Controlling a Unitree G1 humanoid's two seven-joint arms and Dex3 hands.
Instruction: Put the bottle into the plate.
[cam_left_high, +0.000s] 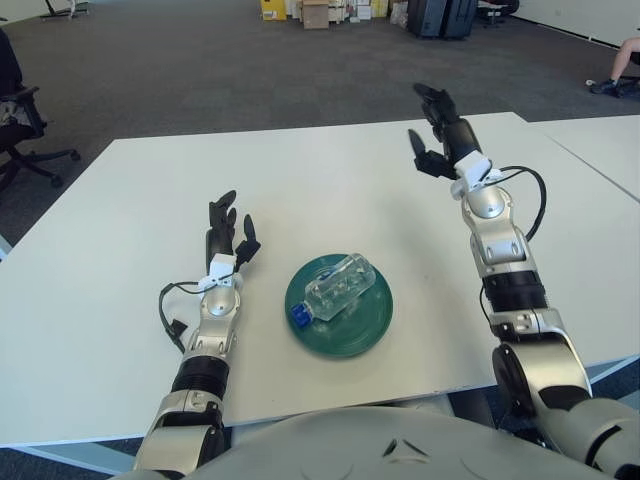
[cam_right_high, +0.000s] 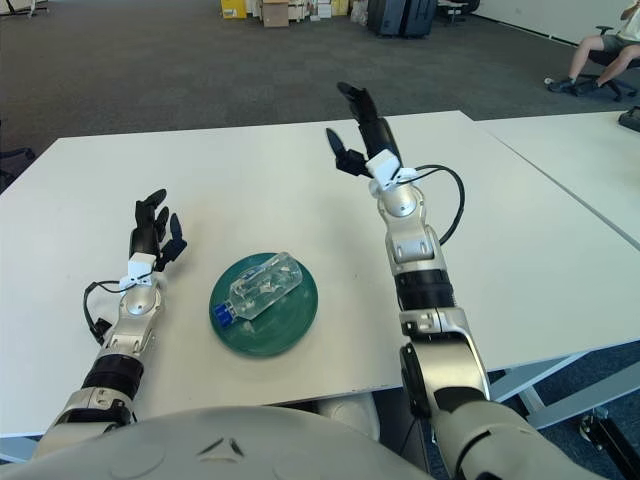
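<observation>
A clear plastic bottle (cam_left_high: 337, 290) with a blue cap lies on its side in the dark green plate (cam_left_high: 365, 330) near the table's front edge, cap end toward the front left. My right hand (cam_left_high: 436, 130) is raised well above and behind the plate on the right, fingers spread and holding nothing. My left hand (cam_left_high: 226, 233) shows on the white table left of the plate, fingers extended and holding nothing.
The white table (cam_left_high: 120, 230) spreads around the plate. A second white table (cam_left_high: 600, 140) stands at the right. An office chair (cam_left_high: 20, 120) is at the far left, boxes (cam_left_high: 310, 12) stand at the back, and a seated person (cam_right_high: 600, 50) is at the far right.
</observation>
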